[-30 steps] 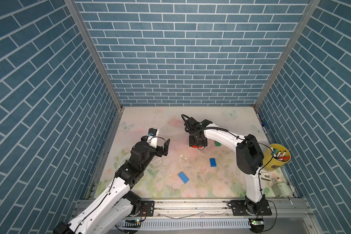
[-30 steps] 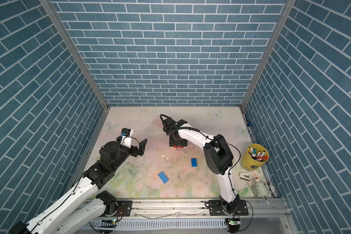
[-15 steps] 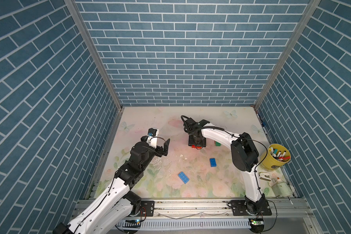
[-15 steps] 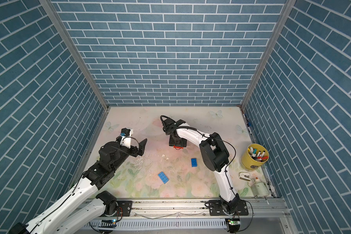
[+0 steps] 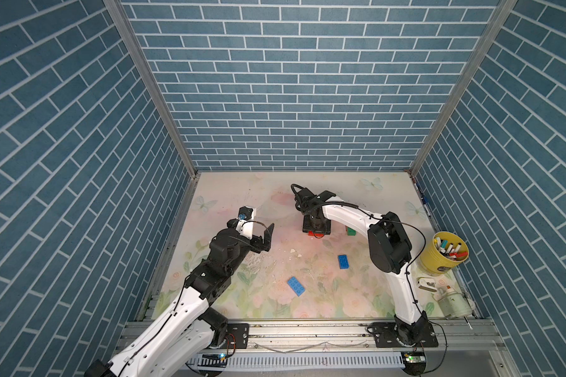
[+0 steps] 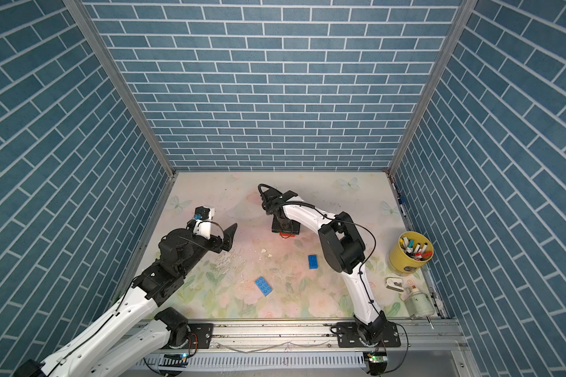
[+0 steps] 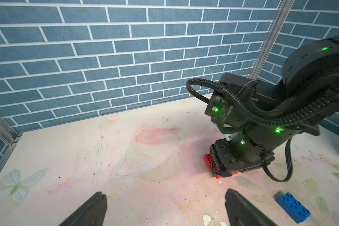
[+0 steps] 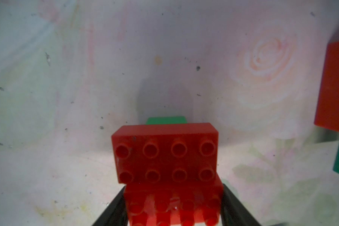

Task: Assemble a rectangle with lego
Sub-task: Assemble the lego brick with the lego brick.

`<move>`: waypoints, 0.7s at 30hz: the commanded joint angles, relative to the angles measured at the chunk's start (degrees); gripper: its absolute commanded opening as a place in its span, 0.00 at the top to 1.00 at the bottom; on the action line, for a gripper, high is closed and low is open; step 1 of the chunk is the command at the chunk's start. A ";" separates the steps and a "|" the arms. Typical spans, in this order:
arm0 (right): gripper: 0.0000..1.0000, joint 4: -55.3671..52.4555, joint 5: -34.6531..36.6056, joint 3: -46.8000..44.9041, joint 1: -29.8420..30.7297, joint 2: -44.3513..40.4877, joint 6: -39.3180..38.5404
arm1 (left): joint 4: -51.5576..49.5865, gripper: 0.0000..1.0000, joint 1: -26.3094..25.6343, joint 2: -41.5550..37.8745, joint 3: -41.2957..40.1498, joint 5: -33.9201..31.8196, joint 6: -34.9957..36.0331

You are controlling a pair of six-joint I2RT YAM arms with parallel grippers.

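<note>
A red brick (image 8: pixel 174 203) is gripped by its sides between the fingers of the right claw (image 8: pixel 174 214). It is joined, stepped, to a second red brick (image 8: pixel 165 154), and a green brick (image 8: pixel 165 120) shows just past that one. The stack is held just above the middle of the table (image 5: pixel 242 196), with the claw pointing straight down onto it. Nearer the front edge, a dark blue brick (image 5: pixel 343 261) and a lighter blue brick (image 5: pixel 296 286) lie flat, well apart. The left claw (image 7: pixel 165 195) hangs above the table's left side, jaws wide apart and holding nothing. A yellow cup (image 5: pixel 438 261) of markers stands by the right edge.
</note>
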 commanded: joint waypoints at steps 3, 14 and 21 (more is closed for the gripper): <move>0.55 -2.37 1.65 2.27 -0.20 3.16 2.70 | 0.26 0.00 -0.46 -0.86 0.41 0.36 -0.01; 0.55 -5.78 1.94 5.30 -0.72 6.76 -0.01 | 0.26 0.00 -0.70 -1.13 0.17 0.19 -0.01; 0.55 -6.73 -1.08 5.23 -2.39 8.47 -1.95 | 0.28 0.00 -0.91 -1.14 0.21 0.18 0.05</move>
